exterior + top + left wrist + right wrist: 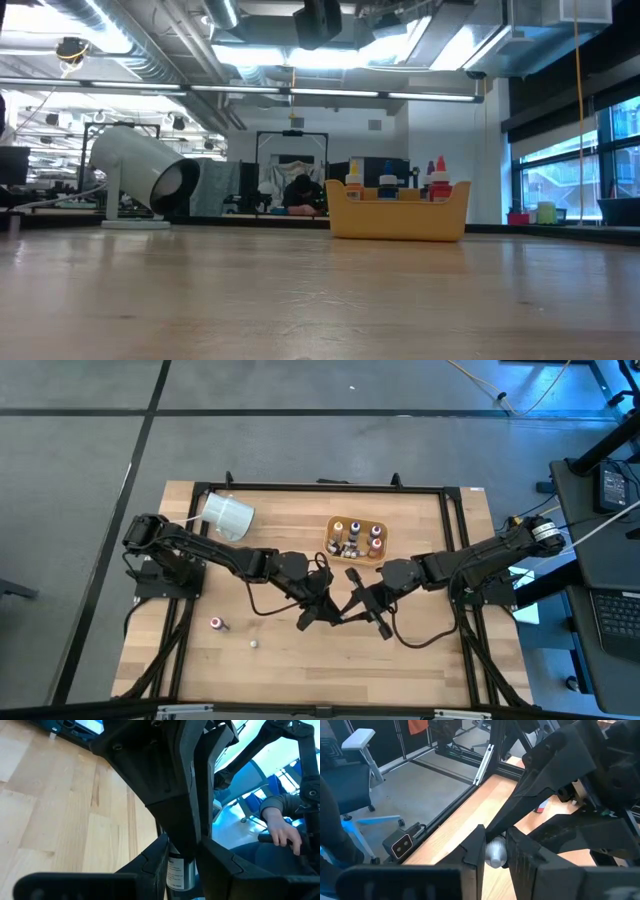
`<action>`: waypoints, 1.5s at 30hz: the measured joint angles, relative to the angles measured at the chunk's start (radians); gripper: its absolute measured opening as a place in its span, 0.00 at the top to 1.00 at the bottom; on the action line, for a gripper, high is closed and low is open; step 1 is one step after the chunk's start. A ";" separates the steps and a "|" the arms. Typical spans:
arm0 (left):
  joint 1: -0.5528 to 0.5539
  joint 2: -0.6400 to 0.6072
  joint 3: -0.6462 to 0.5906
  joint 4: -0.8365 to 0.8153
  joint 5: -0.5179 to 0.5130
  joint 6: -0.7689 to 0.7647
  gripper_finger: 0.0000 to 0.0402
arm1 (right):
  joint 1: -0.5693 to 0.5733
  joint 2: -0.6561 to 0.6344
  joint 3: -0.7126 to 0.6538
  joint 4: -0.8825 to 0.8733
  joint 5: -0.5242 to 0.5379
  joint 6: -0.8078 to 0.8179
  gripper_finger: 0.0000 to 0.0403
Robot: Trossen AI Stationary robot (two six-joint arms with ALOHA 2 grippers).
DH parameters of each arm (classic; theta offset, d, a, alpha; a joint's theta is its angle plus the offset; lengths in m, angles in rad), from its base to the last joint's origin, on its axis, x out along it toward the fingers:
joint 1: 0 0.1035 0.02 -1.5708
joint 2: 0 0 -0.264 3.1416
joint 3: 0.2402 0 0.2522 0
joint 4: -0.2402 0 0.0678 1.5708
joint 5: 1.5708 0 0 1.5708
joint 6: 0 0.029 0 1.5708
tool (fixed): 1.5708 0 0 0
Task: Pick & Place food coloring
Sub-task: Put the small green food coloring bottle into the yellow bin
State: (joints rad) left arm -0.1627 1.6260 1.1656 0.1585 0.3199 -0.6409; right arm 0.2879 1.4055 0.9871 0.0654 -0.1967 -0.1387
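A small food coloring bottle [177, 872] with a white label hangs above the table's middle, between my two grippers. My left gripper [182, 855] is shut on its body. My right gripper [494, 845] comes from the other side and is shut on its pale end. In the high view the two grippers [322, 612] [352, 603] meet tip to tip and hide the bottle. Several more bottles stand upright in the tan tray [380, 530]. One bottle [218, 624] lies on the table at the near left. My left gripper pinches the bottle's labelled body [175, 870] between its two fingers, coming from the table's left, slanting slightly down. The bottle is lifted clear of the table. My right gripper pinches the bottle's pale rounded end [495, 855] between its two fingers, coming from the table's right, slanting slightly down.
A large white cylinder [228, 515] lies at the far left of the table. A tiny white thing [254, 643] lies near the front. The tray [398, 215] stands behind the grippers. A person's hand [280, 832] shows beyond the table.
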 joint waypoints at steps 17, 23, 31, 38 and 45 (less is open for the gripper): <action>0.002 -0.006 0.004 0.015 0.001 0.027 0.83 | -0.003 -0.045 -0.006 0.023 0.046 -0.032 0.75; 0.004 -0.002 0.002 0.002 0.005 0.044 0.83 | -0.006 -0.128 -0.001 0.062 0.072 -0.057 0.75; 0.020 0.000 0.002 -0.004 -0.055 0.078 0.83 | -0.005 -0.259 -0.001 0.037 0.140 -0.050 0.75; 0.084 0.010 0.002 -0.001 -0.341 0.164 0.84 | -0.005 -0.356 -0.001 -0.099 0.184 0.041 0.75; 0.176 0.069 0.003 0.016 -0.503 0.254 0.86 | -0.005 -0.421 -0.002 -0.353 0.322 0.160 0.75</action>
State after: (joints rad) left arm 0.0136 1.6952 1.1684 0.1747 -0.1835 -0.3866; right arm 0.2832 0.9846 0.9855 -0.2878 0.1252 0.0212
